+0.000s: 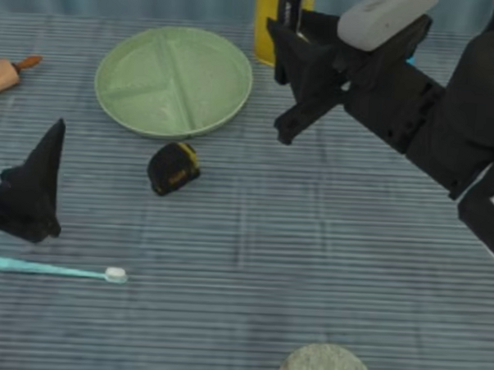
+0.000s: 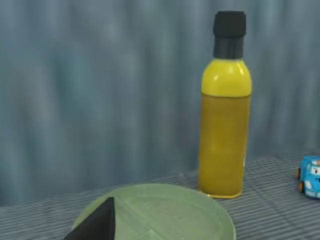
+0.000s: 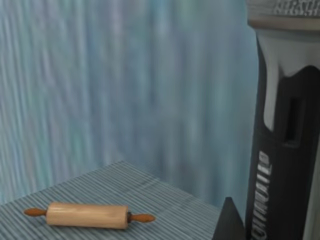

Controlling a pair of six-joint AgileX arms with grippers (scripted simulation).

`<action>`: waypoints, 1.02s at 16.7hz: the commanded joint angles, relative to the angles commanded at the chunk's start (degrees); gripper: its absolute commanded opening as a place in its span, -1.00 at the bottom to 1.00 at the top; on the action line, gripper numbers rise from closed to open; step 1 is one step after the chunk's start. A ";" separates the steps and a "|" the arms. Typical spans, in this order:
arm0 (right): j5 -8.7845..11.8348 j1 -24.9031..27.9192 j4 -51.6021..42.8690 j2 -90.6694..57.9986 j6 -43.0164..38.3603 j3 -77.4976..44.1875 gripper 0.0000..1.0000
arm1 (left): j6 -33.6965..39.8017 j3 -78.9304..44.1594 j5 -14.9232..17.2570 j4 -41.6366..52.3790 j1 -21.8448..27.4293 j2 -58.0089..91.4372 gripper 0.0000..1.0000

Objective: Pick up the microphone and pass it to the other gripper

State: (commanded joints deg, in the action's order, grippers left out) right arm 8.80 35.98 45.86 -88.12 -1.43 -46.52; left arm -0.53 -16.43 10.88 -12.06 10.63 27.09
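Note:
The microphone [image 3: 285, 175], a black stick with a grey mesh head, stands close up in the right wrist view, beside one dark fingertip [image 3: 227, 222]. My right gripper [image 1: 305, 81] is shut on it, raised above the table's back right and pointing left past the yellow bottle. In the top view the microphone cannot be told apart from the black claw. My left gripper [image 1: 47, 156] is raised above the table's left edge, open and holding nothing. Its fingers point toward the back of the table, and one finger [image 2: 95, 222] shows over the plate.
A green divided plate [image 1: 173, 82] lies at the back, left of a yellow bottle [image 2: 225, 125]. A black-and-yellow tape measure [image 1: 174, 168] sits before the plate. A rolling pin [image 1: 6, 72], a teal toothbrush [image 1: 51, 268], a grey disc [image 1: 325, 367] and a blue toy car [image 2: 311, 176] lie around.

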 joint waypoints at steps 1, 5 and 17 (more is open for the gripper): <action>0.00 0.00 0.00 0.00 0.00 0.00 -1.00 | -0.06 -2.53 1.74 -1.83 1.70 5.02 1.00; 0.00 0.00 0.00 0.00 0.00 0.00 -1.00 | -0.22 -12.08 8.31 -8.76 8.13 22.37 1.00; 0.00 0.00 0.00 0.00 0.00 0.00 -1.00 | -0.58 -22.61 15.09 -16.67 14.58 38.95 1.00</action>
State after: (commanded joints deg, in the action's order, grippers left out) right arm 8.80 35.98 45.86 -88.12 -1.43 -46.52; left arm -1.11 -39.04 25.96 -28.72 25.21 66.03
